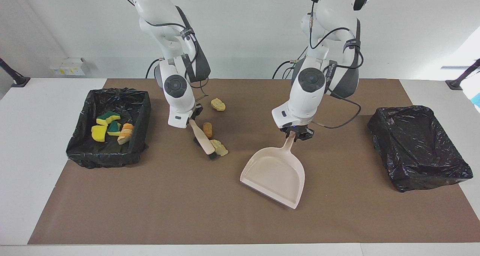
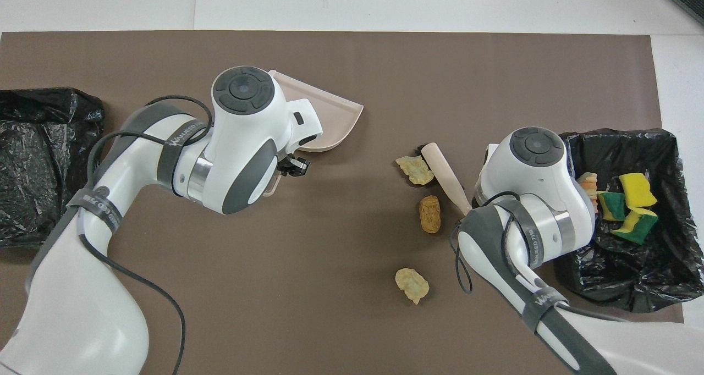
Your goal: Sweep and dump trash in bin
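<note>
Three bread-like lumps of trash lie on the brown mat: one nearest the robots [image 1: 218, 104] [image 2: 412, 284], a brown one [image 1: 207, 129] [image 2: 430, 214], and a pale one [image 1: 220, 148] [image 2: 415, 170] farthest from them. My right gripper [image 1: 193, 118] is shut on the handle of a beige brush [image 1: 200, 137] [image 2: 446, 178], whose dark bristles sit on the mat against the pale lump. My left gripper [image 1: 298, 134] [image 2: 291, 167] is shut on the handle of the beige dustpan [image 1: 275, 171] [image 2: 333, 119], which is being lifted over the mat toward the left arm's end and holds nothing.
A black-lined bin [image 1: 144, 109] [image 2: 621, 136] at the right arm's end holds several scraps: yellow-green sponge chunks [image 1: 99, 133] [image 2: 638, 191] and a bread lump [image 1: 125, 133]. A second black-lined bin [image 1: 418, 147] [image 2: 38, 160] stands at the left arm's end.
</note>
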You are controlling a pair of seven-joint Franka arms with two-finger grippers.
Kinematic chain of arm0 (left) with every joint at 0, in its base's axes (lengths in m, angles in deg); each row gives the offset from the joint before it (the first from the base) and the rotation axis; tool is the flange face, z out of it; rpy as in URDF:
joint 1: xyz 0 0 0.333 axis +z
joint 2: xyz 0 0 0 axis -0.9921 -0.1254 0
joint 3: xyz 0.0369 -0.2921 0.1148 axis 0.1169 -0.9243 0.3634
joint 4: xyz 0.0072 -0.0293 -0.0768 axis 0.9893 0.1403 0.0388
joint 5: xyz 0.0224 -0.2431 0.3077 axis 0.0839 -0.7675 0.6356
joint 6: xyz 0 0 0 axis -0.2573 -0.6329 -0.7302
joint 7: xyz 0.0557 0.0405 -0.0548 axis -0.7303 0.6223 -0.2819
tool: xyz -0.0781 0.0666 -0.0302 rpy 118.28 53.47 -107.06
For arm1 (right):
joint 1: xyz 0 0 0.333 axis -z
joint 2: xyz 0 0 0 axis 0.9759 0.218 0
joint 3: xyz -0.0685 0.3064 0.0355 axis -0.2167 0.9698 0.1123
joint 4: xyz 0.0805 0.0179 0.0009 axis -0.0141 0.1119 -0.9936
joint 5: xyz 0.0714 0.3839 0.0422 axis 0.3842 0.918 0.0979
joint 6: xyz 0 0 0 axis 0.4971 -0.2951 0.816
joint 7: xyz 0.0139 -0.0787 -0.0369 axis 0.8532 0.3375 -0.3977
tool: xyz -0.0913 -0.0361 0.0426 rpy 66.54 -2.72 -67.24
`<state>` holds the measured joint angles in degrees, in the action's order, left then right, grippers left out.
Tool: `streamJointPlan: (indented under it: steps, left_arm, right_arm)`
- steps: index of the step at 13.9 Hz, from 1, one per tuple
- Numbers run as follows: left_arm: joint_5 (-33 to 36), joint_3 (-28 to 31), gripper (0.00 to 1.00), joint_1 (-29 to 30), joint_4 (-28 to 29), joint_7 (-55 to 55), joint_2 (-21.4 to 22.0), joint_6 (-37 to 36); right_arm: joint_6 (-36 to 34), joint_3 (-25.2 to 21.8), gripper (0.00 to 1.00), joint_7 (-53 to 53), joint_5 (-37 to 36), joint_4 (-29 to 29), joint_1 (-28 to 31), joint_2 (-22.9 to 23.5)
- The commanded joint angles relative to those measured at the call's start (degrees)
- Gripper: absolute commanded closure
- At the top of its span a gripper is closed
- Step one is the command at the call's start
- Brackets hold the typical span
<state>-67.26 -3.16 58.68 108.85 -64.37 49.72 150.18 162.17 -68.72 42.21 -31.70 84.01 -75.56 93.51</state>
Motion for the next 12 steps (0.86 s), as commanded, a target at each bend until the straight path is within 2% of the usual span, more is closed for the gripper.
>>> streamJointPlan:
  steps: [1,3,5,7,9,11,12]
  left_arm:
    - [0.0,0.1,1.00,4.6,1.8,19.3,6.9,-4.5]
    - [0.0,0.2,1.00,7.9,2.3,34.8,9.1,-8.8]
    - [0.7,0.2,1.00,10.4,5.3,45.8,10.8,-9.8]
    - [1.3,0.2,1.00,12.6,10.6,52.7,13.5,-7.3]
    - [1.5,0.2,1.00,13.8,20.0,58.0,18.2,-0.7]
    - [1.6,0.2,1.00,13.3,26.4,57.9,18.9,3.5]
    - [1.5,0.2,1.00,13.2,27.6,57.2,19.0,5.5]
  right_arm:
    - [-5.5,0.2,1.00,-2.3,2.2,-2.4,0.3,-2.7]
    - [-10.0,0.1,1.00,-2.8,2.2,-5.0,0.9,-4.2]
    - [-12.8,0.1,1.00,-7.8,2.3,-4.7,0.4,-7.0]
    - [-15.4,0.2,1.00,-18.0,2.4,-3.9,-1.5,-8.4]
    - [-15.9,0.2,1.00,-29.8,3.4,-2.6,-4.0,-9.7]
    - [-16.0,0.2,1.00,-42.0,7.5,-1.4,-6.0,-10.7]
    - [-16.0,0.2,1.00,-45.8,8.5,0.3,-6.8,-12.1]
